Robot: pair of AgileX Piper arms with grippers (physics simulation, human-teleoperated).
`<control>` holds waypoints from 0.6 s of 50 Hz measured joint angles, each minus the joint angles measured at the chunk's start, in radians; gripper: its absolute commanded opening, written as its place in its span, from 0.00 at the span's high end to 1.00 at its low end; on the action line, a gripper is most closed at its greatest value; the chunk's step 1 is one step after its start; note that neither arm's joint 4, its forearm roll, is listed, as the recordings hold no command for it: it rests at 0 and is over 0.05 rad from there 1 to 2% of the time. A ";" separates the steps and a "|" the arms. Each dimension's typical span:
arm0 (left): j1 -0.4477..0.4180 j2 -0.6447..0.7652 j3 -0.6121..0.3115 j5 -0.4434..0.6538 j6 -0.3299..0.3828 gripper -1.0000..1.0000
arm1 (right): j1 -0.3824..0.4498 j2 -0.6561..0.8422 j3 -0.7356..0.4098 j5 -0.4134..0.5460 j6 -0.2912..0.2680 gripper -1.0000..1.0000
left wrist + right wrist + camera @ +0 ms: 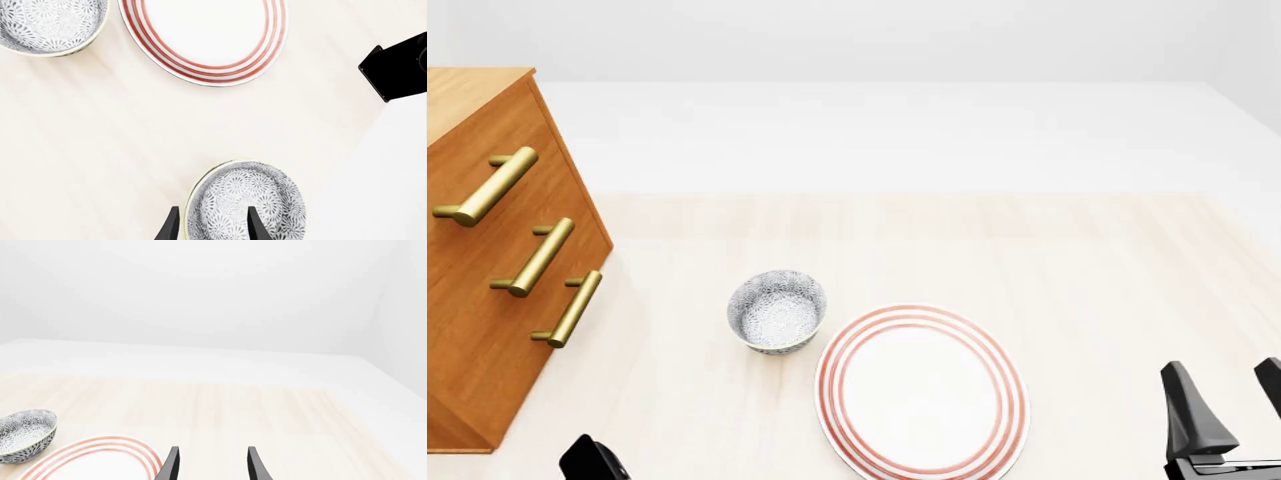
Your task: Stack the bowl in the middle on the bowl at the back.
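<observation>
Small grey-speckled white bowl [267, 195] sits bottom centre of the left wrist frame beneath the spread left gripper [213, 210]; right gripper [212, 450] also agape. Likely light, rigid, slick, chippable: pinch the rim wall.

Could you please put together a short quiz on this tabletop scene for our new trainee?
1. True or false: the right gripper is holding a bowl.
2. In the left wrist view, what lies just ahead of the left gripper and its open fingers? A) a glass cup B) a small grey-speckled white bowl C) a metal spoon
3. Fill in: in the front view, the large red-ringed white plate lies nearer the camera and to the ___ of the second speckled bowl.

Key: 1 false, it is open and empty; 2 B; 3 right.
</observation>
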 measured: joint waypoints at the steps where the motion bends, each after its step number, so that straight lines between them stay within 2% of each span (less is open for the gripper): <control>1: -0.001 0.001 0.000 -0.001 0.000 0.00 | 0.000 0.000 0.000 0.000 0.000 0.00; 11: 0.010 -0.029 -0.020 0.040 0.007 0.00 | 0.000 0.000 0.001 -0.001 -0.001 0.00; 30: 0.097 -0.200 -0.177 0.309 0.074 0.00 | 0.001 0.000 0.000 0.000 -0.004 0.00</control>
